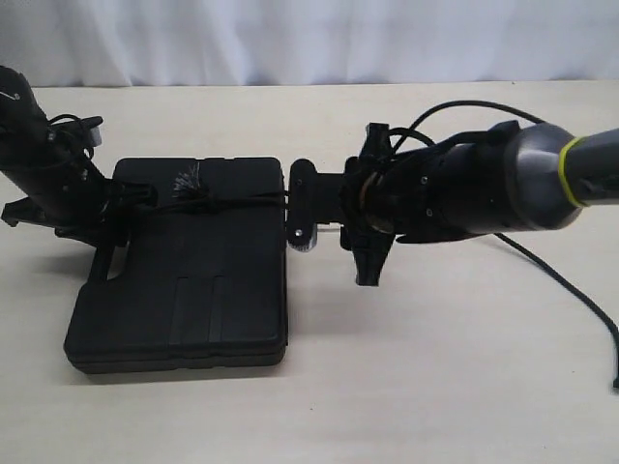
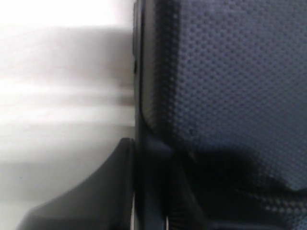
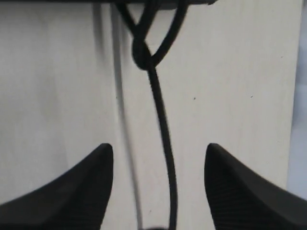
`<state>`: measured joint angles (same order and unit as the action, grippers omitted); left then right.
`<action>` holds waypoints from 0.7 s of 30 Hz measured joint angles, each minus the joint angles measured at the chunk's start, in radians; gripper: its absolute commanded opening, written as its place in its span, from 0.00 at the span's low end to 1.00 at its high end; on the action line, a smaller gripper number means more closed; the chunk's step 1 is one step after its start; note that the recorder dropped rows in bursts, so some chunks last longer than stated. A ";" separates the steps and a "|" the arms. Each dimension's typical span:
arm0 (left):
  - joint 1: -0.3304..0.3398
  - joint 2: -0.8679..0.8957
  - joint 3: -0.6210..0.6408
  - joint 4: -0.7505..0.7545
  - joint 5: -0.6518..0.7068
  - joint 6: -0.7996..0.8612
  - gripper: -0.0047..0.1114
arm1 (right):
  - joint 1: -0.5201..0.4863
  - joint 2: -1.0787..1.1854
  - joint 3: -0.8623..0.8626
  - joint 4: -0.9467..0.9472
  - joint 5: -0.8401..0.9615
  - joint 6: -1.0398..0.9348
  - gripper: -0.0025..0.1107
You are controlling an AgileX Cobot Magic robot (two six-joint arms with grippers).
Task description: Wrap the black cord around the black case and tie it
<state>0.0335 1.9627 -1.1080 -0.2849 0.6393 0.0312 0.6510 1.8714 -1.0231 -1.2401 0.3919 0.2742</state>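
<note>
Pale table (image 1: 435,367) and a white curtain (image 1: 309,39) are all the backdrop I get. My right gripper (image 3: 159,146) stands wide, both fingers well apart, and the black cord (image 3: 161,120) runs down the gap between them without touching either pad. A knot (image 3: 140,52) sits just beyond the fingertips, where two strands join into one close to the case's edge. I judge the fingers are spread like this so they straddle the strand and can pinch it below the knot.

From the exterior camera this gripper sits just beside the right edge of the black case (image 1: 193,290), which lies flat on the table. The cord crosses the lid near its far end, with the frayed tuft (image 1: 184,182) resting on top.

At the opposite edge my left gripper (image 1: 108,208) is low against the case where the cord arrives. Its wrist camera shows only a blur of dimpled plastic, pale table and dark fingers, so I cannot tell whether it is open or clamped. I take it to be anchoring that end so the line stays taut across the lid.

Wrapping looks done; tying, I judge, is under way.
</note>
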 measured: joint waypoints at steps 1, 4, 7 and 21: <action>0.000 0.000 0.000 0.000 0.002 0.000 0.04 | 0.000 0.005 -0.012 -0.002 -0.002 0.005 0.47; 0.000 0.000 0.000 0.000 0.002 0.000 0.04 | 0.000 0.034 -0.043 -0.024 -0.004 0.012 0.47; 0.000 0.000 0.000 0.000 0.004 0.000 0.04 | 0.000 0.076 -0.060 -0.038 -0.004 0.012 0.47; 0.000 0.000 0.000 0.000 0.004 0.000 0.04 | 0.000 0.154 -0.117 -0.074 -0.002 0.029 0.06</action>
<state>0.0335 1.9627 -1.1080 -0.2849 0.6433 0.0312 0.6510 2.0254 -1.1403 -1.3139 0.3903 0.3036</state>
